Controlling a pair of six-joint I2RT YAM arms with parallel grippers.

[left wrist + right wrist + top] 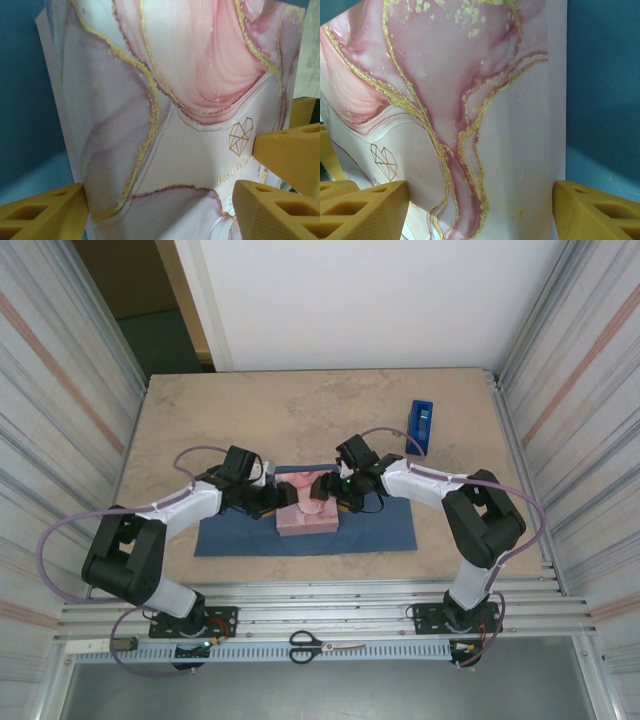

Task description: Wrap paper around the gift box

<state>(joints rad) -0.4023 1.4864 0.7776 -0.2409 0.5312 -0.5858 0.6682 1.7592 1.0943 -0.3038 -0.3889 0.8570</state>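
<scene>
The gift box [308,518], marbled pink, white and mauve with gold veins, lies on the dark navy paper [365,532] at the table's middle. My left gripper [279,499] reaches onto it from the left and my right gripper [328,490] from the right, their tips close together over the box's far half. In the left wrist view the gift box [165,115] spans the open left gripper [160,200], with the right gripper's yellow fingers [290,150] at the right edge. In the right wrist view the box [470,100] sits between the open jaws of the right gripper [480,192]. The paper [605,75] shows beside it.
A royal-blue tape dispenser [420,427] stands at the back right of the tan table [300,405]. Scissors [325,645] lie on the metal rail in front of the arm bases. Corrugated metal walls close in both sides.
</scene>
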